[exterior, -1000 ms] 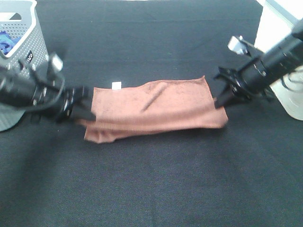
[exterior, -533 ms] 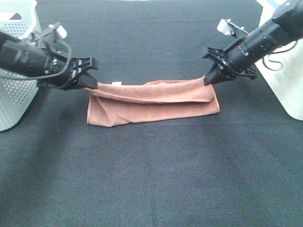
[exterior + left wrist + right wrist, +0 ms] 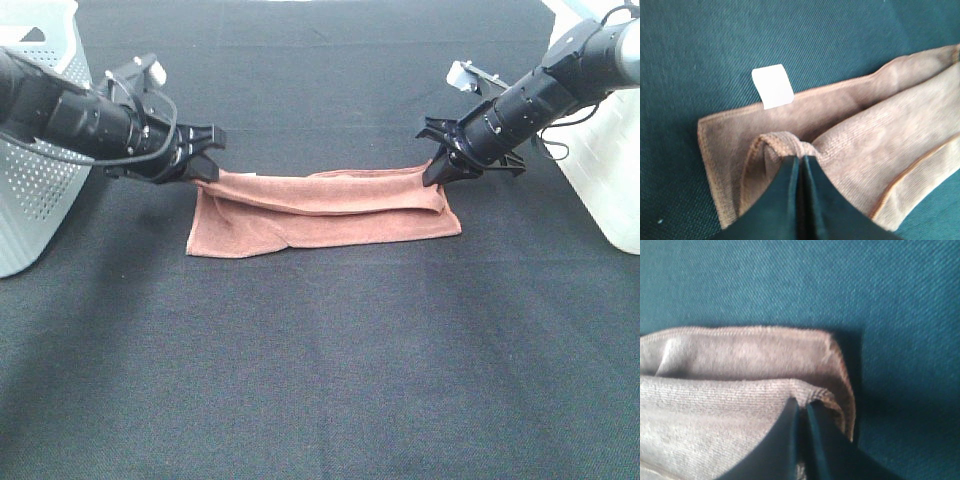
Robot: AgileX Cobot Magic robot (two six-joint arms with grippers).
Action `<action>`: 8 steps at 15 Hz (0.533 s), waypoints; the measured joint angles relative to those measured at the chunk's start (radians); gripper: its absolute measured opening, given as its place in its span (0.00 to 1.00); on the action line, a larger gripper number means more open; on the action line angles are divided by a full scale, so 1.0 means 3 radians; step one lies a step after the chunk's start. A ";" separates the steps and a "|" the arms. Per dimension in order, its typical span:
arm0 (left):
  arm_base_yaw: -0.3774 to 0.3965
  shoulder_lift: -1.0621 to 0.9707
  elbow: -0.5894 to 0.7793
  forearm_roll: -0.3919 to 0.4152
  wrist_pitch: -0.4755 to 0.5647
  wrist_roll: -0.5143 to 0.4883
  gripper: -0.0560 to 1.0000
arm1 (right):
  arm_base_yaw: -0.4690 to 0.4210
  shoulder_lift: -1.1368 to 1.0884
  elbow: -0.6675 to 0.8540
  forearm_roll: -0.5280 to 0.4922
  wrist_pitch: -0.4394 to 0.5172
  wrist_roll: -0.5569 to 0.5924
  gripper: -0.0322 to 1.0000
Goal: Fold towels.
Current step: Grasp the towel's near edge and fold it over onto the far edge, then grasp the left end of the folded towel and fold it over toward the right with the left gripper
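Note:
The terracotta towel (image 3: 325,210) lies folded lengthwise on the black table, a long band. My left gripper (image 3: 205,172) is shut on the towel's upper layer at its left end, held over the far edge. In the left wrist view the gripper (image 3: 801,159) pinches the towel (image 3: 880,150) next to the white tag (image 3: 772,86). My right gripper (image 3: 437,170) is shut on the upper layer at the towel's right end. In the right wrist view the gripper (image 3: 802,405) pinches a fold of the towel (image 3: 715,390) near its corner.
A white perforated basket (image 3: 35,190) stands at the left edge behind my left arm. A white container (image 3: 605,170) stands at the right edge by my right arm. The black table cloth (image 3: 320,380) covers the table around and in front of the towel.
Both grippers have carried the towel's near edge up and over toward the far edge, from the front side to the back. The towel has gone from partly folded to a folded band.

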 joint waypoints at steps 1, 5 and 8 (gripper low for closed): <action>0.0000 0.0003 0.0000 0.0000 0.0040 0.0000 0.20 | 0.0000 0.0003 -0.0003 0.0007 -0.0003 0.0000 0.18; 0.0000 -0.0010 -0.0003 0.0080 0.0143 -0.0030 0.70 | 0.0000 -0.0013 -0.0003 0.0150 0.0123 0.0000 0.78; 0.0010 -0.0063 -0.0013 0.0753 0.0140 -0.0740 0.74 | 0.0000 -0.0167 -0.0007 -0.0060 0.0407 0.0157 0.84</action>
